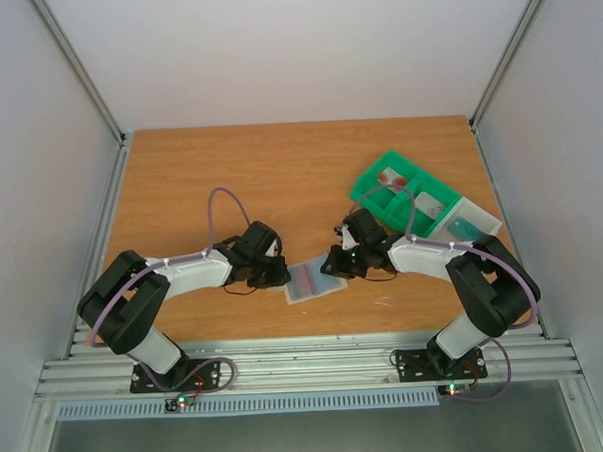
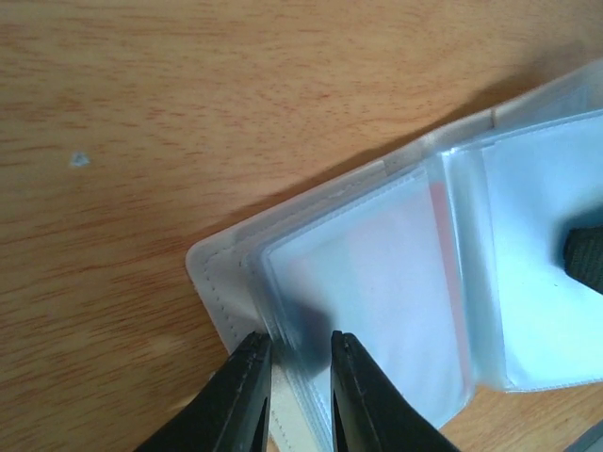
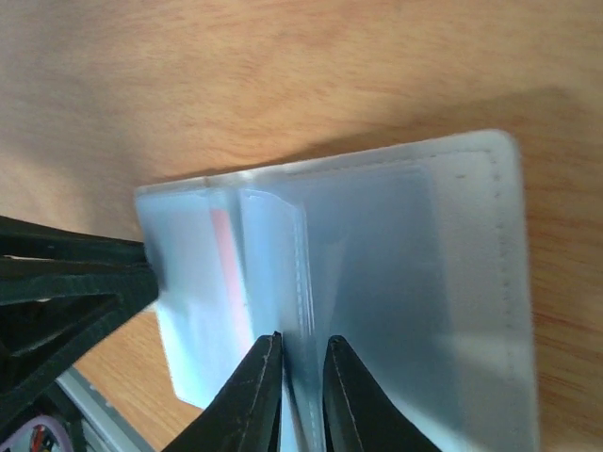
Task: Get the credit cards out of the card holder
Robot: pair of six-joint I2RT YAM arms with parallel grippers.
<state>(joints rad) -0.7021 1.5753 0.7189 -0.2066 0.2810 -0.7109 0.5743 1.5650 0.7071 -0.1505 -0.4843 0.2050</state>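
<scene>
The card holder [image 1: 314,279] lies open on the wooden table between my two arms, its frosted plastic sleeves fanned out. A pinkish-red credit card [image 2: 447,254] shows through one sleeve as a thin strip [image 3: 224,259]. My left gripper [image 2: 300,345] is part open at the edge of the sleeve stack at the holder's [image 2: 377,273] left half. From the other side my right gripper [image 3: 301,345] is part open around a few sleeves of the holder [image 3: 405,254]. In the top view the left gripper [image 1: 283,276] and right gripper [image 1: 330,264] sit at opposite ends of the holder.
A bright green compartment tray [image 1: 372,197] stands at the right rear, with a reddish card [image 1: 389,178] in one compartment. A pale section with a teal card [image 1: 468,226] lies at its near right end, close to my right arm's elbow.
</scene>
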